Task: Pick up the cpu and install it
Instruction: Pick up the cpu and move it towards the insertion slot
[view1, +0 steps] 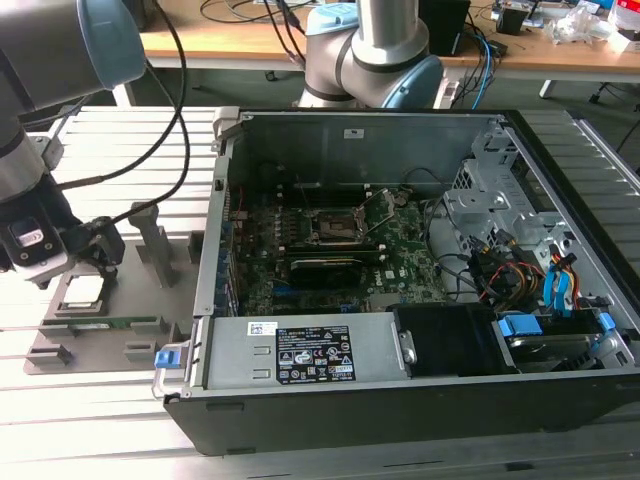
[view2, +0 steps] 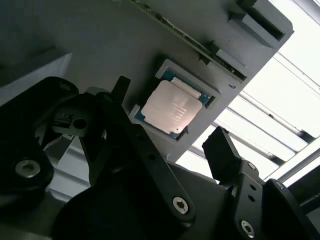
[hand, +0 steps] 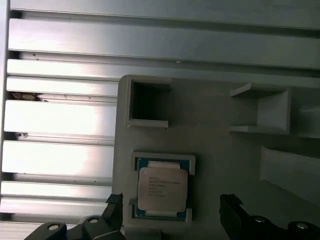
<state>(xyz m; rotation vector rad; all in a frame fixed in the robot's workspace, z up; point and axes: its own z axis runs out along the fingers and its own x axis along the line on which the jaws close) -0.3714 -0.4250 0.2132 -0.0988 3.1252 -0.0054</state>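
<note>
Silvery grey on top with a thin blue-green edge, the cpu (view2: 171, 107) lies flat in its own little square pocket in the grey holder (view2: 100, 35). My gripper (view2: 170, 116) hangs right over it. My jaws are spread wide. The cpu sits in the gap between them, lower than the tips. One black fingertip (view2: 121, 86) stands off one side of the chip, and the other stands off the far side. Neither one touches it, and I can see bare grey holder on both sides.

In the first wrist view the cpu (hand: 161, 188) sits a bit closer to one fingertip (hand: 116, 204) than to the other.

In the exterior view my gripper (view1: 92, 268) is just above the cpu (view1: 85, 293), and nothing is pinched in my jaws. A long thin green stick (view1: 105, 322) lies in the holder near the pocket, outside my jaws. The dark square socket (view1: 335, 228) is well apart from my jaws, inside the open computer case (view1: 350, 425).
</note>
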